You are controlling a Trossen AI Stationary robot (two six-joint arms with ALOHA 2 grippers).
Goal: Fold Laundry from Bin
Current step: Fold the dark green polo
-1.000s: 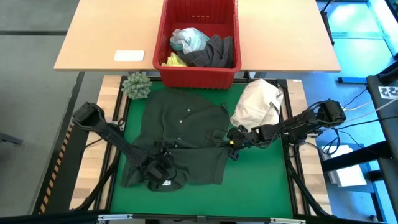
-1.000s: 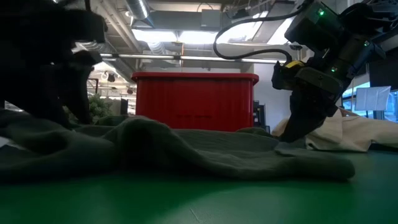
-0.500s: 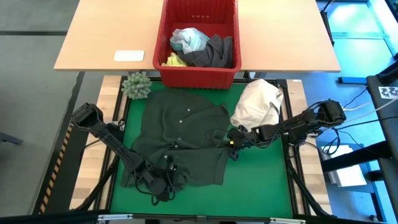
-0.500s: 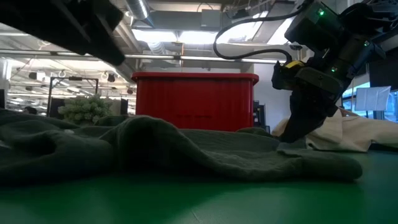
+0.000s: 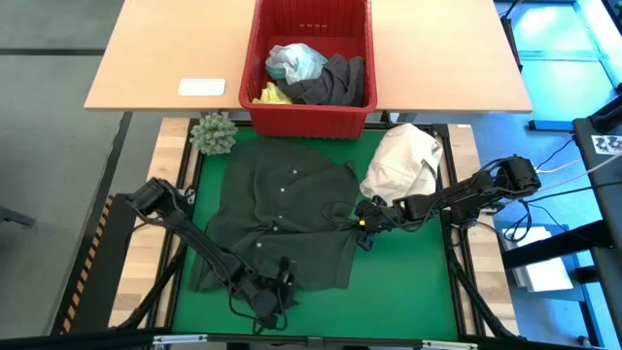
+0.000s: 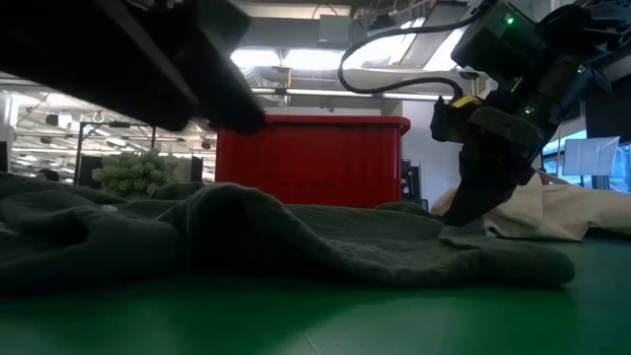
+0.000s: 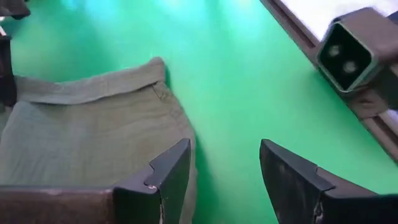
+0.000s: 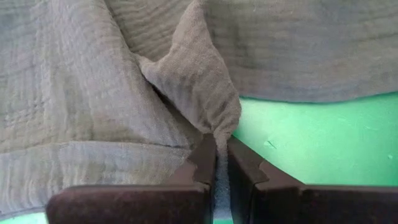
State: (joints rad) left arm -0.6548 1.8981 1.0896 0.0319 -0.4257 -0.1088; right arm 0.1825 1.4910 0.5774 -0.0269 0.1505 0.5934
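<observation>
Dark green-black button shirt (image 5: 282, 219) spread flat on green mat (image 5: 408, 282), just below bright red slotted plastic crate (image 5: 311, 115) holding grey, turquoise, yellow garments. Right gripper (image 5: 362, 222) pinching shirt's right edge fold, fingers pressed together. Left gripper (image 5: 282, 292) at shirt's bottom hem, fingers (image 7: 168, 171) spread, holding nothing.

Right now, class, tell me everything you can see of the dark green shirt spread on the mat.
The dark green shirt is soft, crinkled woven cloth with small pale buttons down its front. It lies spread but rumpled on the green mat, in front of the red bin. The right pincer is shut on a pinch of its right edge. The open left pincer hovers at its near hem.
</observation>
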